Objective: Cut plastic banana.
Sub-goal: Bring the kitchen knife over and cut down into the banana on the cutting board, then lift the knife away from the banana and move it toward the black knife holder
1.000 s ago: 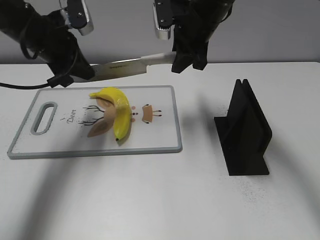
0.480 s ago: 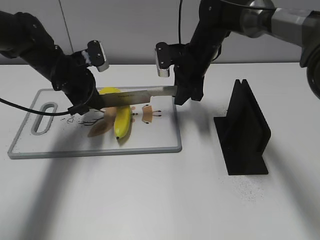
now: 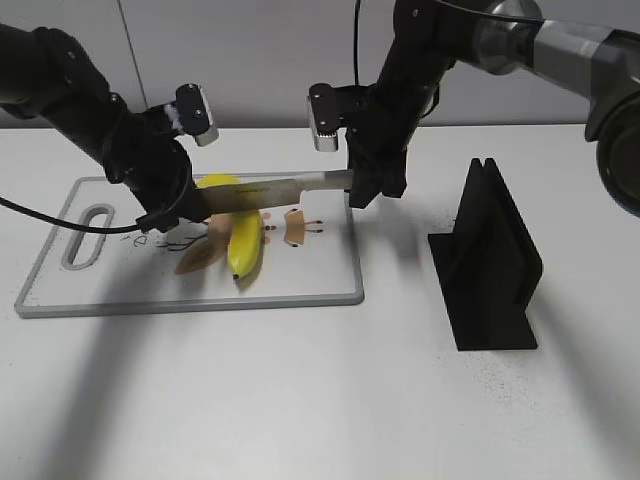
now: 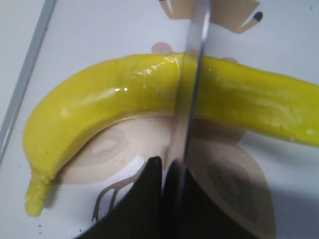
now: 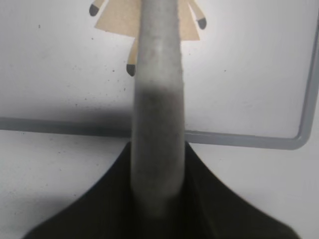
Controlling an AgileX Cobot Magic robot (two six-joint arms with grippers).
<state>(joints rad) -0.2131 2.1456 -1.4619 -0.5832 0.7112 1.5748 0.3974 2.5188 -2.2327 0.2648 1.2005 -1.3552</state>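
Note:
A yellow plastic banana (image 3: 246, 246) lies on the white cutting board (image 3: 320, 280) with a deer print. A knife (image 3: 275, 190) lies level across the banana's upper part. My left gripper (image 3: 185, 205) is shut on the blade's tip end. My right gripper (image 3: 360, 185) is shut on the pale handle. In the left wrist view the blade (image 4: 193, 84) crosses the banana (image 4: 99, 104) at its middle, touching it, and runs into my jaws (image 4: 167, 172). In the right wrist view the handle (image 5: 157, 99) sits between my jaws (image 5: 157, 191) over the board's grey edge (image 5: 249, 139).
A black knife stand (image 3: 490, 265) stands upright on the white table to the right of the board. The board has a handle slot (image 3: 88, 235) at its left end.
Both arms came down together and brought the knife from above the board's far edge onto the banana. Over the last half second it has hardly moved.

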